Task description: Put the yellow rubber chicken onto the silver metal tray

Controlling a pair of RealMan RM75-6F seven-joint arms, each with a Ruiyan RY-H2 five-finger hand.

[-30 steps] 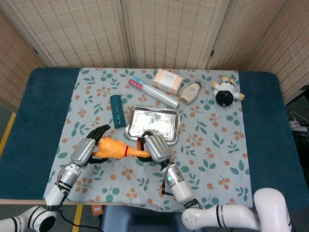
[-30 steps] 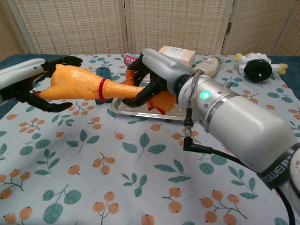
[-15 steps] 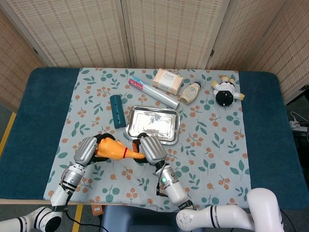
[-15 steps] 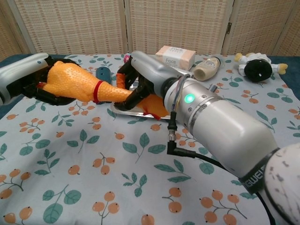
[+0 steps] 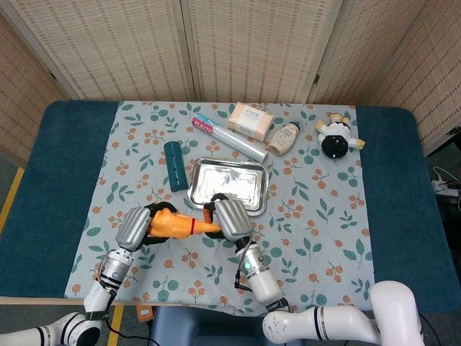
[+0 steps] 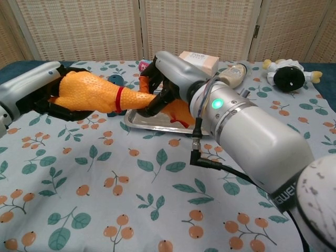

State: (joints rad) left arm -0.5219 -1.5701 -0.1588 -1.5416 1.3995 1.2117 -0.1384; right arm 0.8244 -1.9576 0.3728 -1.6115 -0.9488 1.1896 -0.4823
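The yellow rubber chicken (image 5: 173, 223) with a red band on its neck hangs above the cloth, just in front of the silver metal tray (image 5: 227, 165). My left hand (image 5: 134, 228) grips its fat body from the left. My right hand (image 5: 232, 218) grips its neck and head end. In the chest view the chicken (image 6: 92, 92) lies level between the left hand (image 6: 37, 93) and the right hand (image 6: 167, 73), its head end over the tray's near rim (image 6: 157, 125). The right hand's fingers hide the head.
A teal cylinder (image 5: 175, 166) lies left of the tray. Behind the tray are a plastic wrap tube (image 5: 229, 140), a pink box (image 5: 251, 120) and a small bottle (image 5: 283, 138). A black and white cow toy (image 5: 337, 136) sits at the back right.
The left hand's fingers have closed around the chicken's body. The left hand has moved a little to the right, toward the tray.
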